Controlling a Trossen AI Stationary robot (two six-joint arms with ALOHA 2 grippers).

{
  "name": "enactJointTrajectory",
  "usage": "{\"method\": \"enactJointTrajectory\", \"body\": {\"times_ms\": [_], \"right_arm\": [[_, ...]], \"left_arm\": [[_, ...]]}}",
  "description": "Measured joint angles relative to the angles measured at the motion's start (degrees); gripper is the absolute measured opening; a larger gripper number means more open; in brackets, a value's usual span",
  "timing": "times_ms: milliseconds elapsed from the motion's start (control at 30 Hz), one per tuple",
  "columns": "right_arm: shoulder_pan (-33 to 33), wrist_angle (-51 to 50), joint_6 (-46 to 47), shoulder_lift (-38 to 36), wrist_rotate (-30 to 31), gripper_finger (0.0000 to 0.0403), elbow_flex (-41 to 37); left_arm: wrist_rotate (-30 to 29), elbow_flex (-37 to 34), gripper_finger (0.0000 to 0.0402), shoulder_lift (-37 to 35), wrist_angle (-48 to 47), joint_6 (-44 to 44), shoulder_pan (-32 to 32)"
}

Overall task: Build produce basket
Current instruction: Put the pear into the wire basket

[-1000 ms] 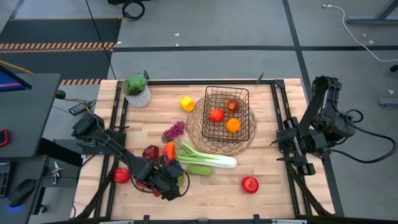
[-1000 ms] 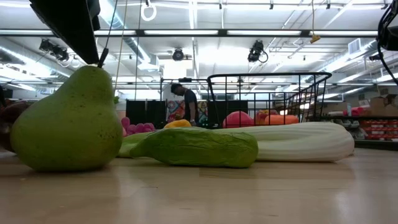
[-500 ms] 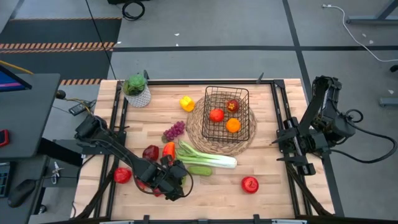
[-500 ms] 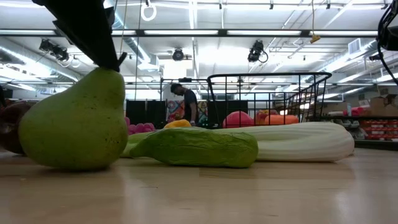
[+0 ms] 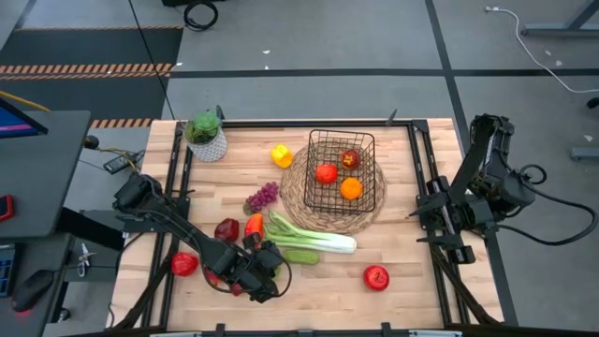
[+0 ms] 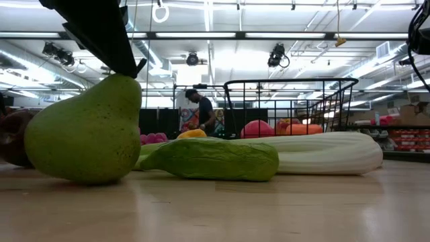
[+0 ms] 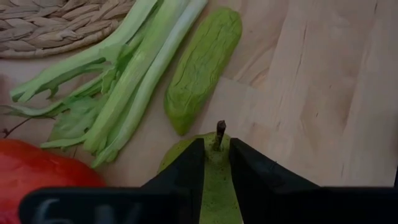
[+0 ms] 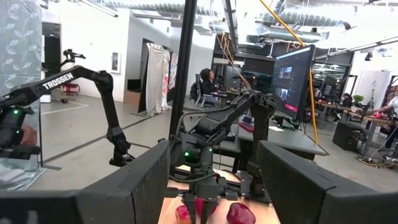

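A green pear (image 6: 84, 131) rests on its belly on the table near the front left, tipped toward the table's right; it also shows in the left wrist view (image 7: 214, 180). My left gripper (image 5: 262, 271) stands over it, shut on its top. A green cucumber (image 5: 299, 256) and a pale-green leek (image 5: 314, 234) lie just beyond. The black wire basket (image 5: 314, 140) stands on a round straw mat (image 5: 299, 201) and holds two red fruits and an orange. My right gripper (image 8: 214, 186) is open and empty at the table's right edge (image 5: 440, 220). My left gripper pinches the pear's narrow top (image 7: 216, 163) between its two fingers, just below the stem (image 7: 220, 129), which sticks out past the fingertips. The fingers come from above, slanting down. The pear's belly rests on the table and its top leans toward the table's right.
Red apples lie at the front right (image 5: 376, 277) and front left (image 5: 183, 264). A red pepper (image 5: 227, 229), an orange pepper (image 5: 254, 225), grapes (image 5: 262, 196) and a yellow pepper (image 5: 281, 155) lie left of the mat. A potted plant (image 5: 206, 136) stands far left.
My left gripper has come down onto the pear's top and gone a little toward the table's right. The pear has slid slightly right and tipped, its stem end leaning right while its belly stays on the table.
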Motion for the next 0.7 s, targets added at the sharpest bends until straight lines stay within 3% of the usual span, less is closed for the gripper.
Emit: {"method": "enactJointTrajectory", "body": {"times_ms": [333,700], "right_arm": [[0.0,0.0,0.0,0.0,-0.1,0.0247,0.0],[0.0,0.0,0.0,0.0,-0.1,0.0247,0.0]], "left_arm": [[0.8,5.6,0.0072,0.1,-5.0,2.6,-0.1],[1.0,5.7,0.0075,0.1,-5.7,1.5,-0.1]]}}
